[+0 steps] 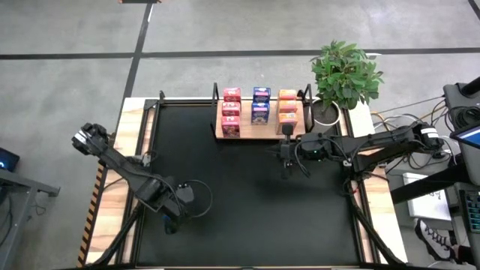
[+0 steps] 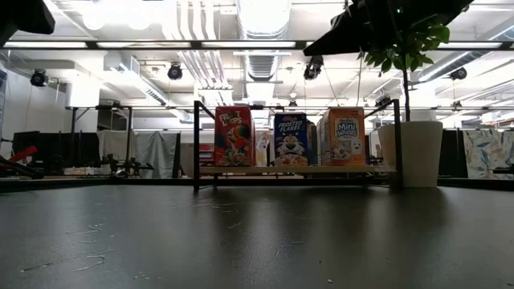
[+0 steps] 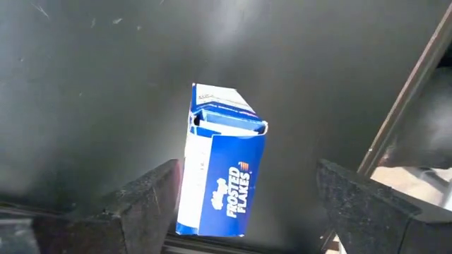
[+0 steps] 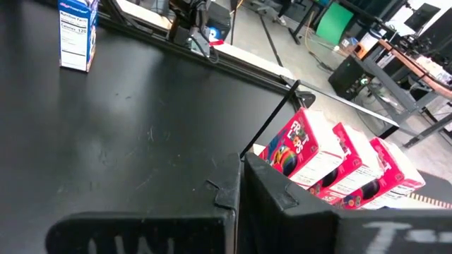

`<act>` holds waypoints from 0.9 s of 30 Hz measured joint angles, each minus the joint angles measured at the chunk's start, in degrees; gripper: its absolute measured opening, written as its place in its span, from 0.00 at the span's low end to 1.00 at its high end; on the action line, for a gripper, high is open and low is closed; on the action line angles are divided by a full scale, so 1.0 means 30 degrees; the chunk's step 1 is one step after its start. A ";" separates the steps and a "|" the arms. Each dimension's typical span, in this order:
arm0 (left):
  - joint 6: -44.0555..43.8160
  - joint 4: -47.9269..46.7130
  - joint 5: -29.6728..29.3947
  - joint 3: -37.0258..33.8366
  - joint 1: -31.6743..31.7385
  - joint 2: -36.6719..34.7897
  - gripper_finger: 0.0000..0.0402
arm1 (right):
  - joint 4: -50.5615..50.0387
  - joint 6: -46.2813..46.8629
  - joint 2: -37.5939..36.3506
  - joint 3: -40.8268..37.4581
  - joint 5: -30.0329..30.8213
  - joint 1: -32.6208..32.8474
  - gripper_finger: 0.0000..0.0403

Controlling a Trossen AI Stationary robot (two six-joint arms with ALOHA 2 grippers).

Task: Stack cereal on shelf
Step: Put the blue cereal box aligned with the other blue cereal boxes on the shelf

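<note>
- One blue Frosted Flakes cereal box (image 3: 222, 173) sits between the spread fingers of the left claw (image 3: 247, 204); the jaws stand wide apart with a gap on both sides of the box, so nothing is clamped.
- Seen past that claw, the box stands upright on the black worktop (image 3: 92, 106), its long axis vertical and its open-looking top flap toward the camera.
- From above, the left claw (image 1: 171, 217) is at the near left part of the worktop, well apart from the light-wood shelf with the thin black frame (image 1: 259, 133) at the far edge.
- On the shelf stand three rows of boxes: red (image 1: 231, 111), blue (image 1: 260, 106) and orange (image 1: 288, 109); the blue row appears one short.
- The right claw (image 1: 286, 154) hangs just in front of the shelf, fingers pressed together, holding nothing.
- By my judgement the stray box lies nearer the left arm, yet the shelf lies nearer the right, so the coming move depends on carrying the box across toward the blue row.
- A green potted plant (image 1: 343, 73) stands beside the shelf's right end.
</note>
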 joint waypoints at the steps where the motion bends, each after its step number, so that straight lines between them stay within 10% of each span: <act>1: 0.0007 -0.0020 -0.0006 0.0000 -0.0066 0.0119 0.77 | 0.0000 -0.0003 0.0000 -0.0007 0.0000 0.0000 0.03; 11: 0.0289 -0.0257 -0.1162 -0.0357 -0.0441 0.1175 0.73 | -0.0011 -0.0010 0.0007 -0.0090 0.0000 0.0000 0.03; 27: 0.1954 -0.0460 -0.0975 0.0635 0.0000 0.2177 0.38 | -0.1453 0.0340 -0.0528 -0.0105 0.0073 0.0000 0.03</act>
